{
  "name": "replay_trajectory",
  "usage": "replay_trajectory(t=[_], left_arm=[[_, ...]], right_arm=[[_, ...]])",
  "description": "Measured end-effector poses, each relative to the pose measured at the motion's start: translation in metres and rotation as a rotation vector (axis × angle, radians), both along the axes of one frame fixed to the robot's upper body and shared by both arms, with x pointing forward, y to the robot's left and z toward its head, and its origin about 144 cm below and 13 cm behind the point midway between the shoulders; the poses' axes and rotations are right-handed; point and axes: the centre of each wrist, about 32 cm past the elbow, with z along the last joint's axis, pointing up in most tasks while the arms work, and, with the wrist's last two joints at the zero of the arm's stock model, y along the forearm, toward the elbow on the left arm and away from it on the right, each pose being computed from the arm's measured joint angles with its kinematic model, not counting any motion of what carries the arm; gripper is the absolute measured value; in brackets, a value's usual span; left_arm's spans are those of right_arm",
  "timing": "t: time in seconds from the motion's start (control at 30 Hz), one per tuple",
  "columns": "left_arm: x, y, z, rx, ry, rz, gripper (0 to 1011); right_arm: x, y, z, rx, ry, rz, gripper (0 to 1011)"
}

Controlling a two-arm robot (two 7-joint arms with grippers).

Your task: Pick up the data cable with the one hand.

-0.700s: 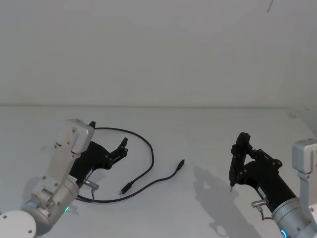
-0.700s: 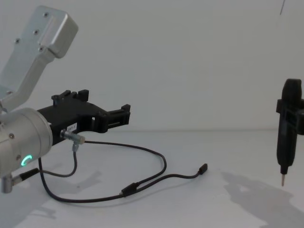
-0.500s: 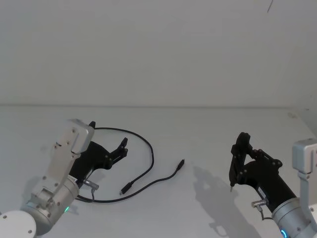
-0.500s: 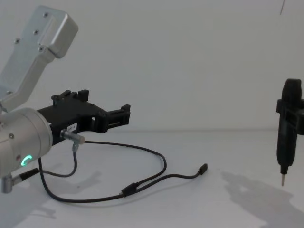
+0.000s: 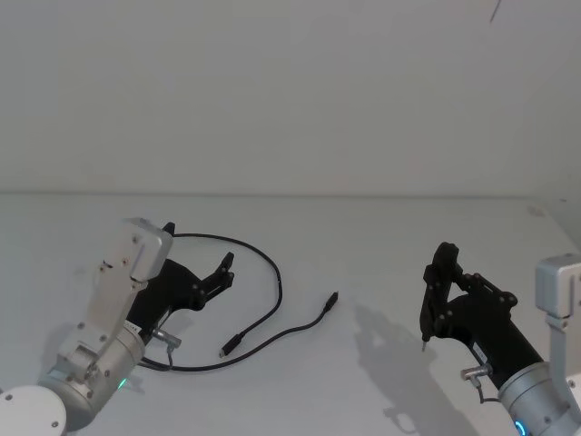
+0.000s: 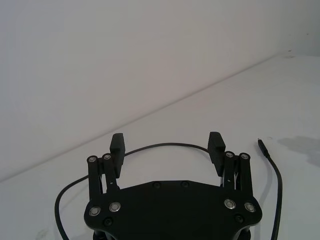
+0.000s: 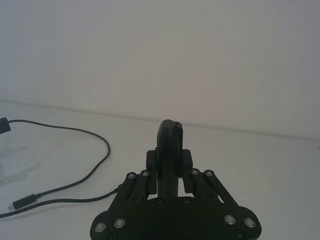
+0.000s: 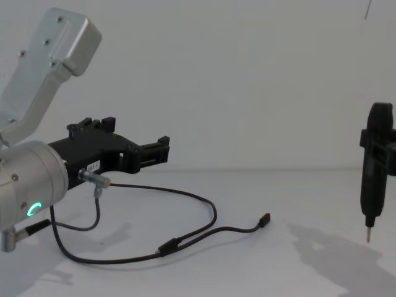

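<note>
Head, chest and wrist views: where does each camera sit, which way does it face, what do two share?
Head: high, looking down at the table; left gripper and right gripper show.
Chest: lower, looking across; left gripper large, right gripper at the edge.
Left wrist: behind its open jaws, facing the data cable.
Right wrist: behind its shut jaws, cable farther off.
Head and chest share the cable's loop.

The data cable (image 5: 231, 346) lies looped on the table (image 5: 363, 236) under the left gripper (image 5: 224, 270), with the right gripper (image 5: 425, 341) well apart rightward.
</note>
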Motion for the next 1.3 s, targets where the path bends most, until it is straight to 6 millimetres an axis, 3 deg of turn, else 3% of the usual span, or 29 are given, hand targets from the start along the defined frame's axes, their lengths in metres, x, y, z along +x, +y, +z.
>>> replay_trajectory(t=[0.53,1.3], left_arm=[[0.001,0.004,-0.001,0.004,0.033,-0.053,1001],[-0.001,0.026,-0.003,0.099,0.32,-0.278,1001]], right_arm=[[0.0,0.0,0.0,0.0,0.0,0.0,279],[0.0,0.0,0.0,0.0,0.0,0.0,279]])
